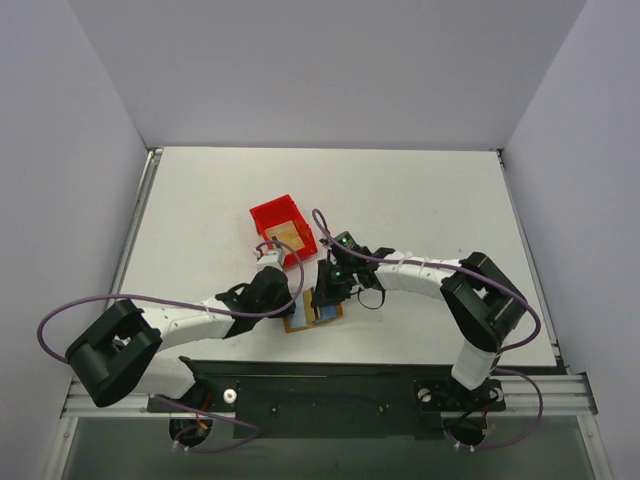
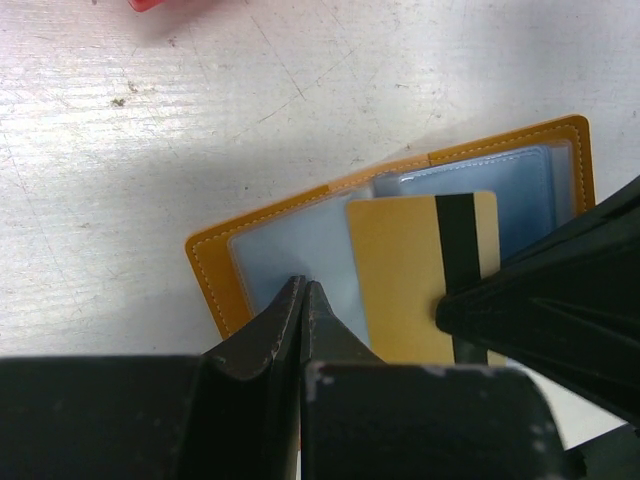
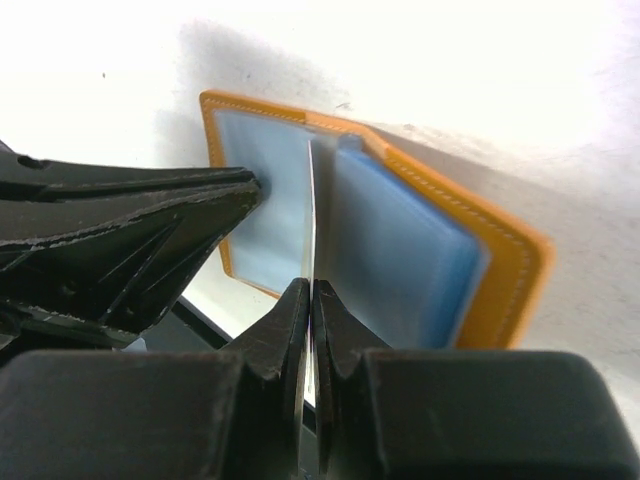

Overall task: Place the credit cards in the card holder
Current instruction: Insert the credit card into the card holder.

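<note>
Overhead, the open card holder (image 1: 303, 322) lies near the table's (image 1: 420, 200) front edge, with the red bin (image 1: 268, 217) just behind it and open tabletop to the right and beyond. The left wrist view shows the left gripper (image 2: 305, 298), jaws closed together, its tips on the holder's left clear pocket beside the credit card (image 2: 400, 280). The right wrist view shows the right gripper (image 3: 312, 300) pinching that card edge-on, upright over the fold.
</note>
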Controlling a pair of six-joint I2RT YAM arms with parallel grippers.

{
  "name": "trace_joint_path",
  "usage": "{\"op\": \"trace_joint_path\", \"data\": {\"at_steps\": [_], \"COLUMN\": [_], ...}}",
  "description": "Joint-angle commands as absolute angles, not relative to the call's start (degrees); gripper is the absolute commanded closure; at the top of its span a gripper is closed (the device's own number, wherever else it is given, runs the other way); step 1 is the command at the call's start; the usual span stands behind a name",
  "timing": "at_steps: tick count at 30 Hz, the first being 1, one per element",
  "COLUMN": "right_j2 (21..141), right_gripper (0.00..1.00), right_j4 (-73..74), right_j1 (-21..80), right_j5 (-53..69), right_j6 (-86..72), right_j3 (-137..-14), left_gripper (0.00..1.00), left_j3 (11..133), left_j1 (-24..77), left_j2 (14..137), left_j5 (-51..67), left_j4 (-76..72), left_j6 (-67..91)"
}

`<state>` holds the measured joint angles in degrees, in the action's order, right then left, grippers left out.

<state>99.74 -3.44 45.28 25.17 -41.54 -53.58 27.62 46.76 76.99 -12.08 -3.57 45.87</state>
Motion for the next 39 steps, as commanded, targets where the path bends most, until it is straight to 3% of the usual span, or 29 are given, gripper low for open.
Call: {"op": "trace_joint_path", "data": {"at_steps": [1, 16, 39], "right_j2": [98.70, 100.28, 104.85], "right_gripper": [1.00, 1.00, 1.00], "right_j4": [-1.40, -0.52, -8.44], "right_j1": [42.54, 38.58, 37.62], "right_j5": [26.09, 34.18, 41.66], "right_j6": [-40.08, -36.65, -43.60], "right_j3": [-54.49, -53.26, -51.42], "left_gripper": [1.00, 1.00, 1.00], "left_j3": [26.72, 26.19, 23.73], "left_j1": [46.67, 46.76, 46.76], "left_j2": [77.61, 77.87, 75.67], "left_j5": [-12.92, -13.27, -13.54], "left_j4": [-4.66, -4.57, -4.22], "left_j6": [46.05, 46.23, 46.14]}}
